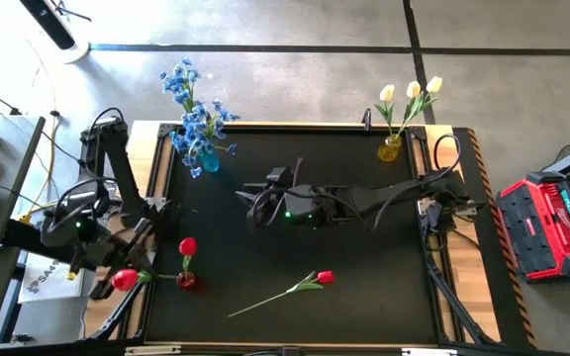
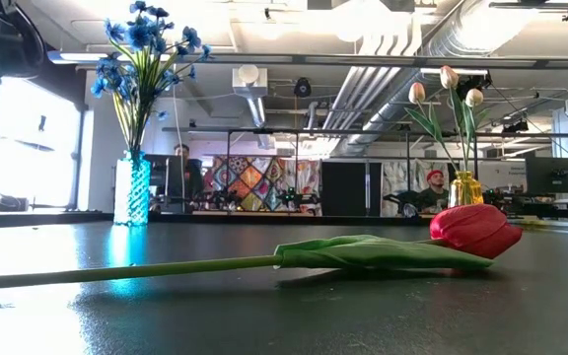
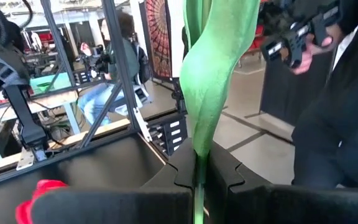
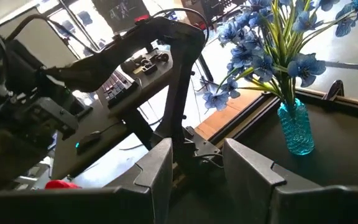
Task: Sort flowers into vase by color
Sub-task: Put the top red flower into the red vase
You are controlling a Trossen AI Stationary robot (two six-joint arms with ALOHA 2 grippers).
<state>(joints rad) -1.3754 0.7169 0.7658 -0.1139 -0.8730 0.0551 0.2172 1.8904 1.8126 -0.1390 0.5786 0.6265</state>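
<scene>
Flowers stood and lay across the black table [image 1: 364,297], and the account ran from the left. At the left edge, the left gripper [image 1: 139,278] was clamped tight on the green stem of a red tulip [image 1: 124,280]; in the left wrist view that stem [image 3: 199,199] ran up between the closed fingers [image 3: 166,199] into a broad green leaf [image 3: 219,81]. Just beside it stood a small red vase [image 1: 187,281] holding another red tulip [image 1: 187,246] upright.

Farther back on the left, near the table's rear edge, a blue vase [image 1: 209,158] carried the spray of small blue blossoms [image 1: 191,104]; the low view showed the vase [image 2: 132,189] as ribbed turquoise glass with the blossoms [image 2: 146,49] fanned above it.

Near the middle of the table the right gripper [image 1: 258,203] hovered with its fingers parted and nothing between them; its own camera looked past the two dark fingers [image 4: 160,171] toward the blue spray [image 4: 278,50].

In front of it, a third red tulip [image 1: 323,278] lay flat on the table, its long stem [image 1: 265,300] trailing toward the front left. The low view showed this flower's head [image 2: 473,229] resting on the surface.

At the rear right, a yellow vase [image 1: 390,149] held three cream tulips [image 1: 411,91] upright.
</scene>
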